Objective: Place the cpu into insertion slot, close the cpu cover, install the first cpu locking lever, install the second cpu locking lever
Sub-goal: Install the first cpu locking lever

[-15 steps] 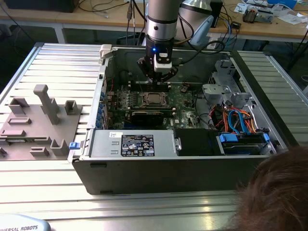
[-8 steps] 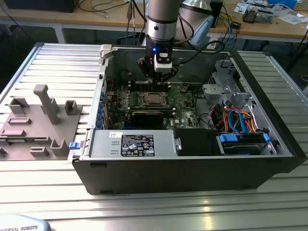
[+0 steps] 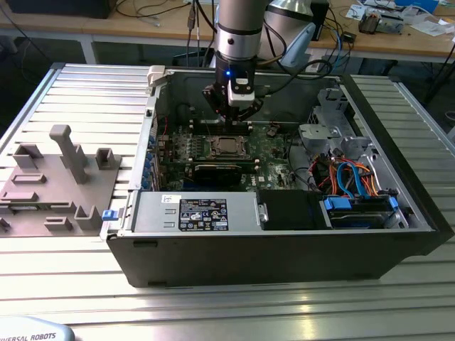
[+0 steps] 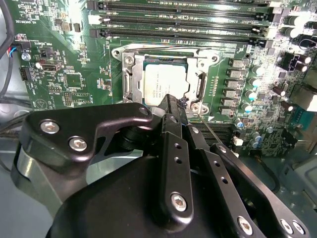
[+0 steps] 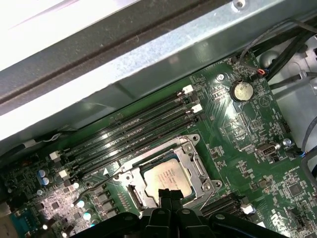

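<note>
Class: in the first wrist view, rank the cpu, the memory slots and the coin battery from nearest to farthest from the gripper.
1. cpu, right at the gripper tips.
2. memory slots, just beyond the cpu.
3. coin battery, past the slots' ends.

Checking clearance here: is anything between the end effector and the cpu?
Nothing visible does. In the second wrist view the end effector hangs close over the edge of the cpu, whose bare top shows through the cpu cover window; no cable crosses between.
</note>
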`<action>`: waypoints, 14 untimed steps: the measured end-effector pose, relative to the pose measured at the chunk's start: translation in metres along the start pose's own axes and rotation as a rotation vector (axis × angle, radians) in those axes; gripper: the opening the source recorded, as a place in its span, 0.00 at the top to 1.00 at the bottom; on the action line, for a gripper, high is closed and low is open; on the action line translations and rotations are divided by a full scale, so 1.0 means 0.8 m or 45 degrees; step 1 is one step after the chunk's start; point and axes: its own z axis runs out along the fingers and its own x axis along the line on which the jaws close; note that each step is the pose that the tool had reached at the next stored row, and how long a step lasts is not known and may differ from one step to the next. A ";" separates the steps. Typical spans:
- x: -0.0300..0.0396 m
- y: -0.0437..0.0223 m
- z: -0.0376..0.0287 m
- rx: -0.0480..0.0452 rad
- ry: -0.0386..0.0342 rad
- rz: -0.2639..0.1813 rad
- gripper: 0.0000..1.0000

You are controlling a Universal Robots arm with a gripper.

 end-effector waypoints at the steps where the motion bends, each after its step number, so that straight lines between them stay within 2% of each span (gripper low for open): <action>1: 0.0000 0.0000 0.0000 0.000 -0.0001 -0.001 0.89; 14: 0.0000 0.0000 0.0000 0.000 -0.0003 -0.012 0.89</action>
